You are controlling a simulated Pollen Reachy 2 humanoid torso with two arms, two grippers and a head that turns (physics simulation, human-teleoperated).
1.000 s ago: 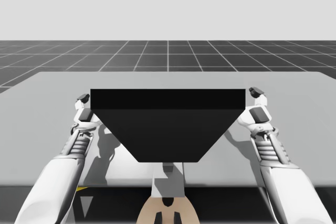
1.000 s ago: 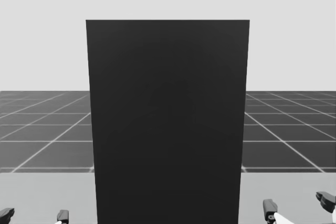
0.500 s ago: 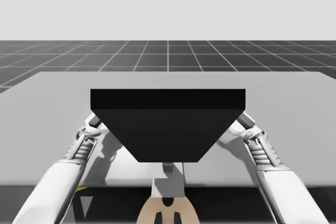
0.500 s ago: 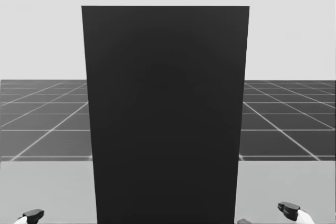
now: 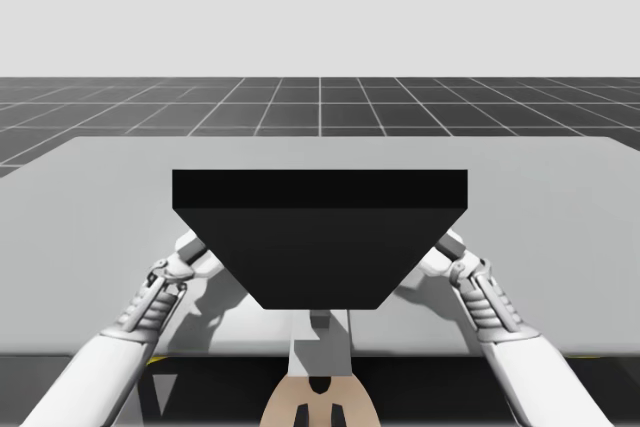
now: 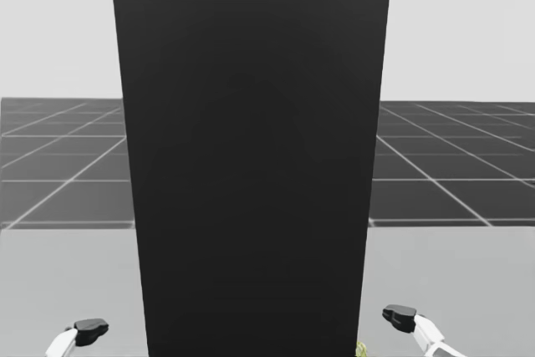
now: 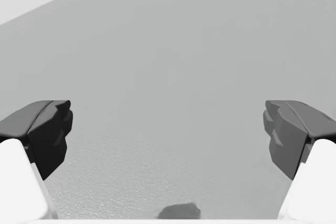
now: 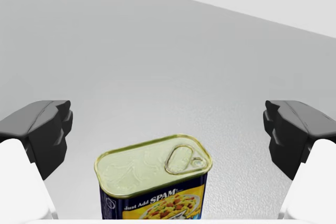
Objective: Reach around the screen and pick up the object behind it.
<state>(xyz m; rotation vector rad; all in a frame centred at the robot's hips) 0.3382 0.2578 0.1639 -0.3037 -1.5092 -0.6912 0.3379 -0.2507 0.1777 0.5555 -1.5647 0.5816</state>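
The blue rectangular can (image 8: 155,182) stands upright on the grey surface (image 8: 157,51), between my right fingers (image 8: 42,129), which are spread wide and do not touch it; my left fingers (image 7: 42,129) gape just as wide over the surface, holding nothing. The black screen (image 5: 320,237) stands mid-surface; my arms reach in at its two flanks.

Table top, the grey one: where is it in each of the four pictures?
High view: table, broad grey slab under the black screen.
Head view: grey band flanking the screen's foot.
Left wrist view: grey surface ahead of the open left tool.
Right wrist view: grey surface under the blue can.
Landmark: the screen, in high and head views.
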